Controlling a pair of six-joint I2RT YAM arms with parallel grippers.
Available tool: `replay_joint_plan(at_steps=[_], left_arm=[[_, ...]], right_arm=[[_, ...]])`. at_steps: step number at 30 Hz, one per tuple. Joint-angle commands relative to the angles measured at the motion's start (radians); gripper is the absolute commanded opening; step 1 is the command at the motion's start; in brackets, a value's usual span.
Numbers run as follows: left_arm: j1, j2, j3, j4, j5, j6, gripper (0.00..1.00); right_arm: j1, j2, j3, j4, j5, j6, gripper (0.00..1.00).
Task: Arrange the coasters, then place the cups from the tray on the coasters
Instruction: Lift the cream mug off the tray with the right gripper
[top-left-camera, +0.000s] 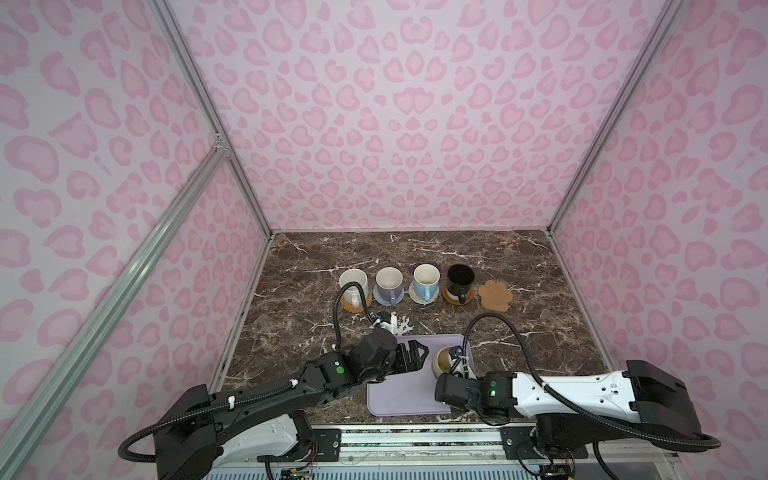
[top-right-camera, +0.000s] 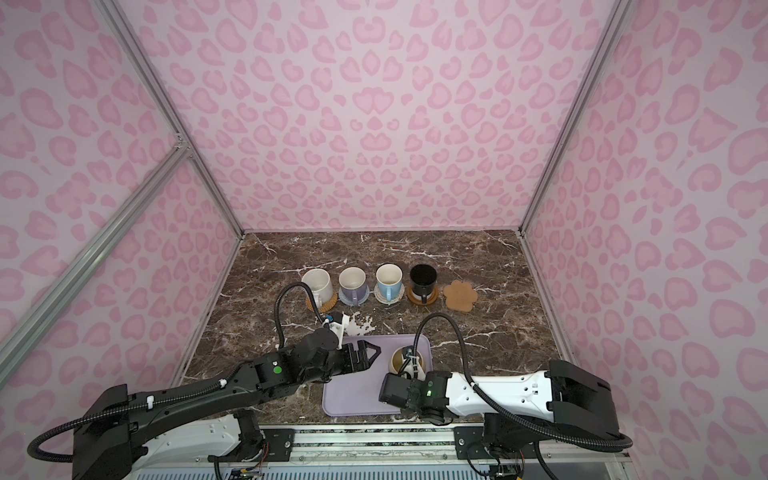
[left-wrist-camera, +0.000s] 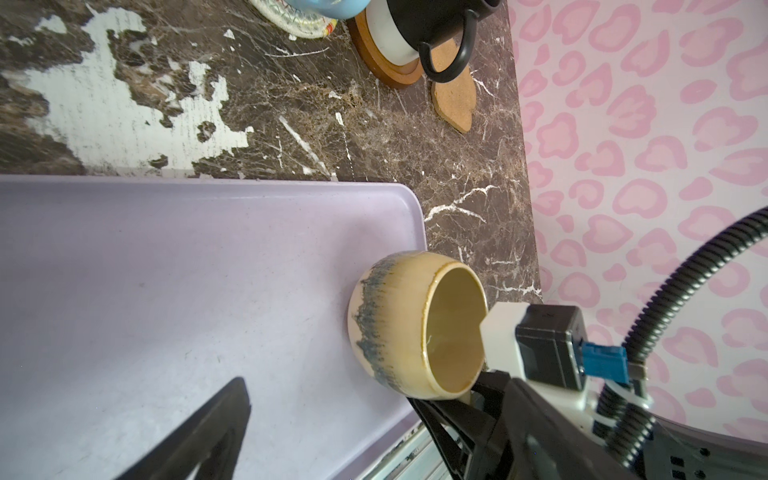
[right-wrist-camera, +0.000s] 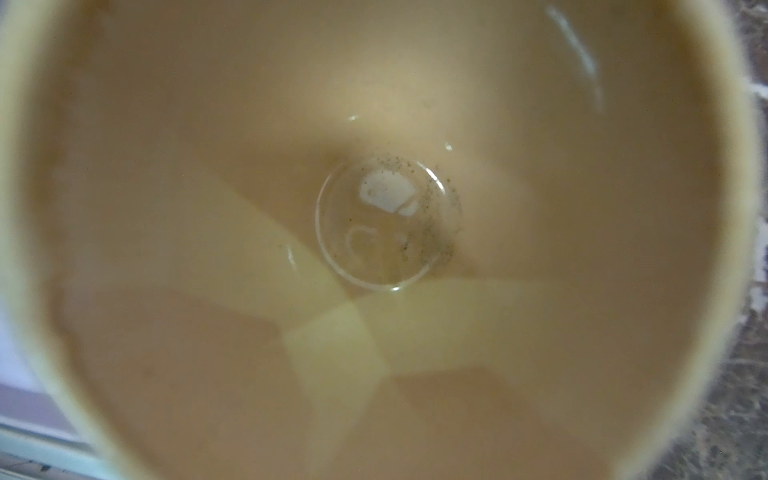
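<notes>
Right fingers (left-wrist-camera: 453, 415) clenched on the beige mug (top-left-camera: 442, 360) at its near side; mug stands upright in the far-right corner of the tray (top-left-camera: 399, 399). Left fingers (top-left-camera: 411, 353) released, hovering over the tray, apart from the mug.

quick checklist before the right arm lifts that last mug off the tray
1. Right tool closed on the beige mug: ok, at its near side.
2. Left tool clear of the mug: ok, open, apart from it over the tray.
3. Paw coaster free: ok, nothing on it.
4. Room beside the black mug: ok, but the gap is narrow.
5. Mug dry inside: not ok, a clear drop with specks sits at its bottom.
</notes>
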Motion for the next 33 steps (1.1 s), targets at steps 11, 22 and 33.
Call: replay_joint_plan(at_steps=[11, 22, 33], left_arm=[[-0.001, 0.002, 0.014, 0.001, -0.023, 0.011, 0.97], [-0.001, -0.005, 0.038, 0.018, -0.023, 0.009, 0.97], [-0.001, 0.039, 0.101, 0.032, 0.022, 0.031, 0.97]], right_arm=[[-0.014, -0.081, 0.010, -0.048, 0.070, -0.018, 0.01], [-0.038, -0.211, 0.000, -0.100, 0.168, -0.037, 0.00], [-0.130, -0.320, -0.009, -0.127, 0.146, -0.126, 0.00]])
